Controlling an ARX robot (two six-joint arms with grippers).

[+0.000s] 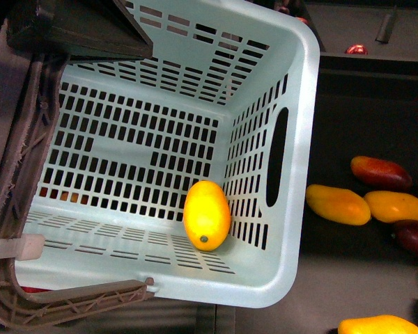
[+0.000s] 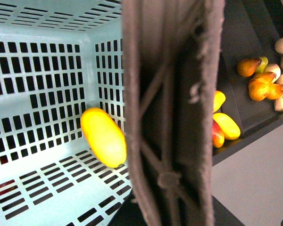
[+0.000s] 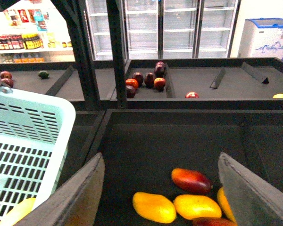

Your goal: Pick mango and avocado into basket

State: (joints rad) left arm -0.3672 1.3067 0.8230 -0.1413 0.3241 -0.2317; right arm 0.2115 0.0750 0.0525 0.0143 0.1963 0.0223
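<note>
DESK: Where is the mango?

PHOTOGRAPHER: The mango [image 1: 207, 215] lies inside the basket [image 1: 303, 104]. It rests on the slotted floor close to the right-hand wall, with its small dark dot facing the front camera. No pincer touches it.

DESK: And the pincers?

PHOTOGRAPHER: The right pincer [image 3: 161, 162] hangs released, its two grey fingers [image 3: 78, 197] spread wide with nothing between them. It is over the dark bin [image 3: 146, 136] just right of the basket. The left pincer [image 1: 90, 31] shows only as a dark block over the brown handle [image 1: 17, 132] on the basket's left side. I cannot tell whether it is clenched. That handle, seen close up, fills much of the left wrist view, and a white zip tie [image 1: 14, 247] binds it near its foot.

DESK: What lies right of the basket?

PHOTOGRAPHER: Loose fruit sits on the bin floor. Two yellow mangoes [image 1: 338, 204] lie side by side, with red mangoes [image 1: 380, 172] beyond and beside them. Another yellow one lies at the near edge.

DESK: Anything green?

PHOTOGRAPHER: One small dark green fruit [image 3: 43, 74] rests alone in a far bin beyond the basket, well apart from it. It is too small to say what it is.

DESK: Farther back?

PHOTOGRAPHER: A cluster of dark red fruit [image 3: 146, 79] sits in another far bin. Behind it, glass-doored fridges [image 3: 179, 28] line the wall.
</note>
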